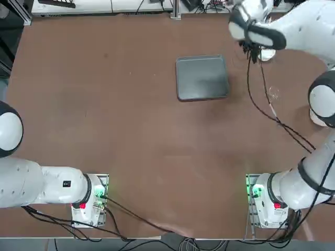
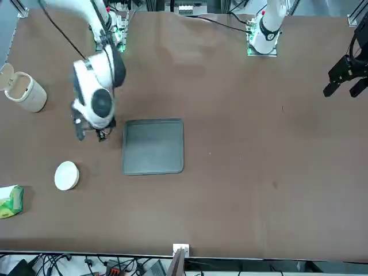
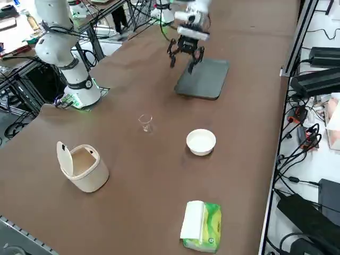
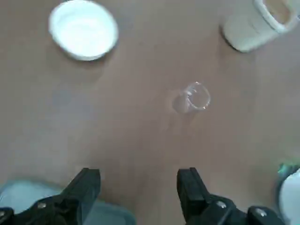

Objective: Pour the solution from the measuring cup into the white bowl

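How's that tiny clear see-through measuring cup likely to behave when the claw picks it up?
The tiny clear measuring cup looks rigid, so it would probably hold its shape, though thin, glassy walls suggest gentle pressure. Its smooth, shiny surface may be slippery. Being narrow and taller than wide, it could tip if the open black two-fingered right claw nudges it off-centre.
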Motion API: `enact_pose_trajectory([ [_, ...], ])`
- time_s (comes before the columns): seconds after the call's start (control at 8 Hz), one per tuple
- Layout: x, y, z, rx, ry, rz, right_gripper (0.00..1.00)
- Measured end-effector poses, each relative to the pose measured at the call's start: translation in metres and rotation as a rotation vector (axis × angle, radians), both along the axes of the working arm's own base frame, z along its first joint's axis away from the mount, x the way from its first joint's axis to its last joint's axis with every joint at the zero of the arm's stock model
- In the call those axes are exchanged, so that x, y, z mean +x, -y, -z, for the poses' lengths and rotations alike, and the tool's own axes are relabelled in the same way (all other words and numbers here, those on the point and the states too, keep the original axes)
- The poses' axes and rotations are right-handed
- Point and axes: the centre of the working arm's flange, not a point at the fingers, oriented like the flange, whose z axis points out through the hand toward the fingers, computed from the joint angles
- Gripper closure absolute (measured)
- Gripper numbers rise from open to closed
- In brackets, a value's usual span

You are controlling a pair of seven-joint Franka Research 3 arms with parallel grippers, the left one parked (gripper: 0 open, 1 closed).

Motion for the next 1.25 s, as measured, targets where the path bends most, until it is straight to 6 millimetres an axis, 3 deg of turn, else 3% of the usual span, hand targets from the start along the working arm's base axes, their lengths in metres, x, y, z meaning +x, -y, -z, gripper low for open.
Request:
enact_pose_trajectory([
  [0.25,0.023,0.047,-0.052,0.153,-0.095,-0.217,0.00],
  [0.5,0.028,0.087,-0.087,0.284,-0.151,-0.455,0.00],
  [0.88,0.009,0.123,-0.140,0.396,-0.198,-0.755,0.00],
  [1.25,-0.027,0.156,-0.196,0.523,-0.174,-0.999,0.00],
])
